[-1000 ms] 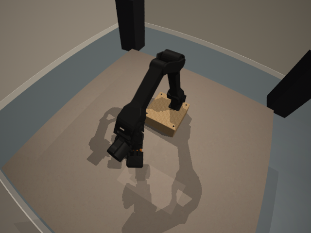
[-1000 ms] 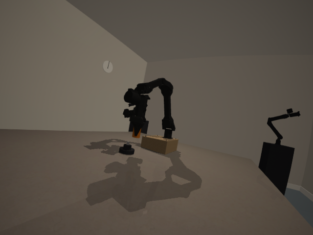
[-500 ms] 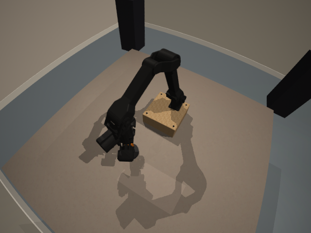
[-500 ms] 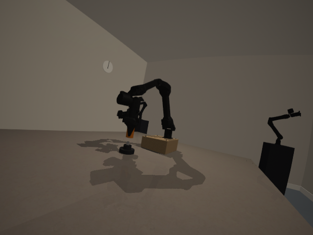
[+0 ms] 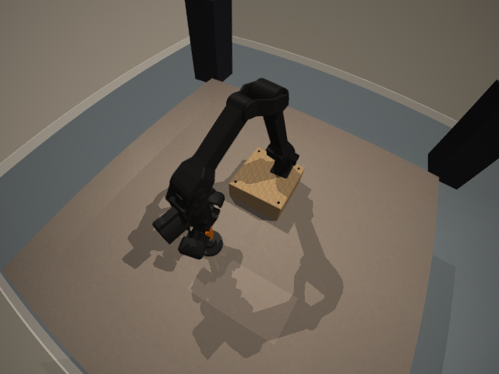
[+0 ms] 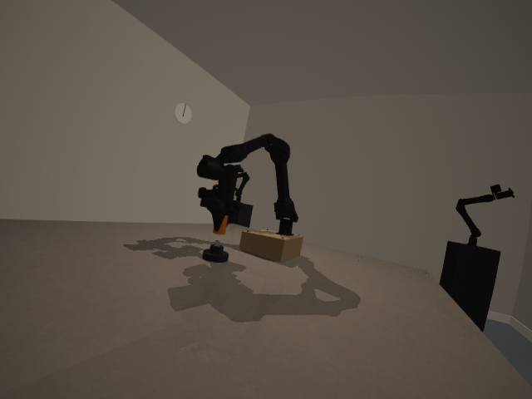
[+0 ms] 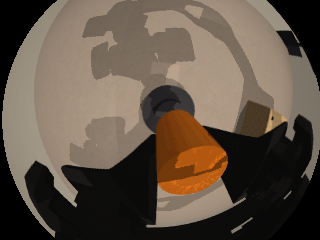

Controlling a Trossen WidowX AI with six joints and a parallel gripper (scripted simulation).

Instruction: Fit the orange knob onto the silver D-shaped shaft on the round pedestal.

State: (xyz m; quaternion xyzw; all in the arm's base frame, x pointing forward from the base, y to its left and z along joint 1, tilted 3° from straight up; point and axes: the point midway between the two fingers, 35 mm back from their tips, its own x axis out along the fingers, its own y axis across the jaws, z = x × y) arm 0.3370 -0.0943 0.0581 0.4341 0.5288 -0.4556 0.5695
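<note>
The orange knob [image 5: 209, 233] [image 6: 221, 226] [image 7: 186, 145] is held by my gripper [image 6: 220, 224] [image 7: 178, 135], which is shut on it. In the exterior view the knob hangs a little above the round dark pedestal [image 5: 216, 246] [image 6: 215, 256] [image 7: 185, 100] and slightly right of its middle, tilted a little. The silver shaft [image 6: 218, 243] stands up from the pedestal, with a gap below the knob. In the wrist view the knob's narrower end overlaps the pedestal's near edge. The knob's hole and both flat sides are hidden or too small to tell.
The wooden block [image 5: 266, 177] [image 6: 270, 246] [image 7: 255, 117] under the arm's base stands behind and to the right of the pedestal. Arm shadows lie across the table [image 5: 362, 225] [image 6: 129, 343]. Dark pillars stand beyond the table edge in the top view.
</note>
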